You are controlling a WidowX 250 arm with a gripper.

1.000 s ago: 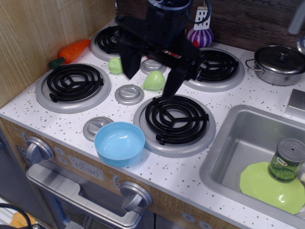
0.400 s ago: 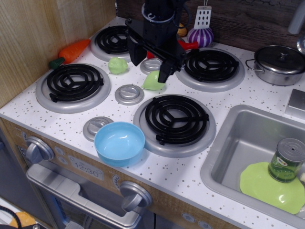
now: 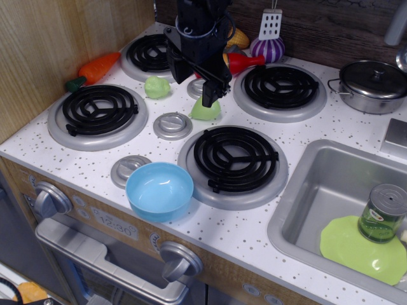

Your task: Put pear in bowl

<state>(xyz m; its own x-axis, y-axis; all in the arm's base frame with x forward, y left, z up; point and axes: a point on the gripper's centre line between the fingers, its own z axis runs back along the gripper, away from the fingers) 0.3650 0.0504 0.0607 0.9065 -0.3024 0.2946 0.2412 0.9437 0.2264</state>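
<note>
Reach step: gripper point(image 3: 193, 82) hangs spread just above and left of the pear point(image 3: 205, 110), nothing pinched. Next it likely needs centering, lowering, closing, then carrying to the near bowl point(image 3: 159, 190).

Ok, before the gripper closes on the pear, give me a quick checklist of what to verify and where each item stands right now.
1. Gripper open: ok, jaws are spread.
2. Gripper lined up on the pear: cannot tell; one fingertip sits at the pear's top, the other finger well to its left, so it may be off-centre.
3. Pear not yet grasped: ok, it rests on the stovetop between the burners.
4. Lumpy green toy out of the way: ok, it lies left of the gripper, apart from the pear.
5. Bowl ready: ok, upright and empty at the front edge.
6. Path from pear to bowl: ok, only flat burner caps lie between.
</note>
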